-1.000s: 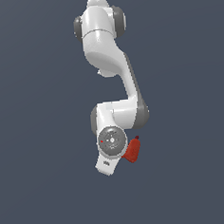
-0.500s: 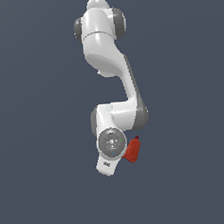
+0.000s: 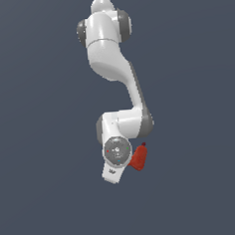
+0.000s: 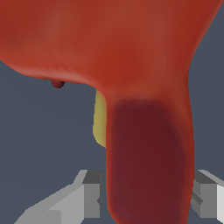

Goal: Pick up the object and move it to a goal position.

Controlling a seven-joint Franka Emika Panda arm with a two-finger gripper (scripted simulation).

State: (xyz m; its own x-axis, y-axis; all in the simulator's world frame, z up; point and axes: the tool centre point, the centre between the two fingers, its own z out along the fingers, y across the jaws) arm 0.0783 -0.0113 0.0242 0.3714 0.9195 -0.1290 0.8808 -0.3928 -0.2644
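Checking writing first: none readable; the round grey disc on the wrist carries small red and green dots, too small to make out as marks or text.
Arm count: one white jointed robot arm with grey joint caps, seen from above against a plain dark blue-grey ground.
Object count: one small red-orange L-shaped drill-like object.
Object position: just beside the wrist disc, on the exterior view's right of it, touching the hand end of the arm.
Object in wrist view: fills most of the frame; red body across one side, a darker maroon handle running down between the fingers, one yellowish patch at the handle's edge, one tiny red nub on the body's underside.
Gripper: grey two-finger gripper, two finger pads visible, one on each side of the maroon handle, open around it and not yet grasping it.
Hidden: fingers not visible in exterior view, covered by the wrist and hand.
Cut off: object's body runs past the wrist view's edges; its small dark red tip shows in the exterior view.
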